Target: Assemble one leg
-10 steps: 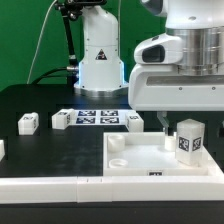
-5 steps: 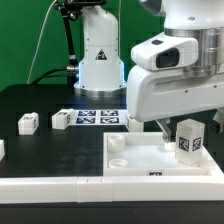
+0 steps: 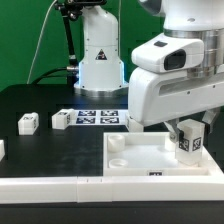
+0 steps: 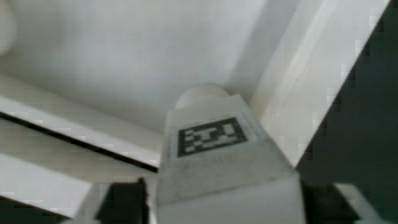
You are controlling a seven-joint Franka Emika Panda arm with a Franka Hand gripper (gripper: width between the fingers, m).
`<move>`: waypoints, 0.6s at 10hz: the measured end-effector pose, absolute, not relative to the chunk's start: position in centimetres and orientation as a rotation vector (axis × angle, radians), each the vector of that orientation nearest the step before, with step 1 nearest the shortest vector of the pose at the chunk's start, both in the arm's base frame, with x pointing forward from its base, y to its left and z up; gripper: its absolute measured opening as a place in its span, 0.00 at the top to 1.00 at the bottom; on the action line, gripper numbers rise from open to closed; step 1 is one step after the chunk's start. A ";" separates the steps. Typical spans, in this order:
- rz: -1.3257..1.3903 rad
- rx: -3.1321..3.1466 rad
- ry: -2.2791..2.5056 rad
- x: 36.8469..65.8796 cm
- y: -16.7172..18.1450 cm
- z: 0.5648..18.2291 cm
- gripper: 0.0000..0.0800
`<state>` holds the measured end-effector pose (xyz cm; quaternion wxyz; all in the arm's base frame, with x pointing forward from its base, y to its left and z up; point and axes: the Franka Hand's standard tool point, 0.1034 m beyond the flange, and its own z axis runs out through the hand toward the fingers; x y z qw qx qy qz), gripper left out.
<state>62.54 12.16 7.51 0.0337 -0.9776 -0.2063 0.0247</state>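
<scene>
A leg (image 3: 189, 141), a small white block with a black-and-white marker, stands upright on the large white panel (image 3: 140, 160) near its corner on the exterior view's right. My gripper (image 3: 183, 128) has come down over its top. In the wrist view the leg (image 4: 221, 140) sits between my two fingers (image 4: 125, 205), with small gaps on both sides, so the gripper (image 4: 222, 208) is open around it. The leg's top shows just below the arm's white body in the exterior view.
Two more legs (image 3: 28, 122) (image 3: 60, 119) lie on the black table at the exterior view's left, and a third (image 3: 134, 120) beside the marker board (image 3: 97, 117). The robot base (image 3: 98, 55) stands behind. A white rail (image 3: 40, 187) runs along the front.
The gripper has turned over the upright leg and partly closed around it. The leg has not moved.
</scene>
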 end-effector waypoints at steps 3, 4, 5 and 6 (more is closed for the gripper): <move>0.077 -3.019 -0.579 62.6 12.1 7.5 0.64; 0.081 -3.043 -0.417 62.5 12.1 7.5 0.64; 0.091 -3.067 -0.139 62.5 12.1 7.5 0.64; 0.097 -3.074 0.046 62.4 12.1 7.5 0.64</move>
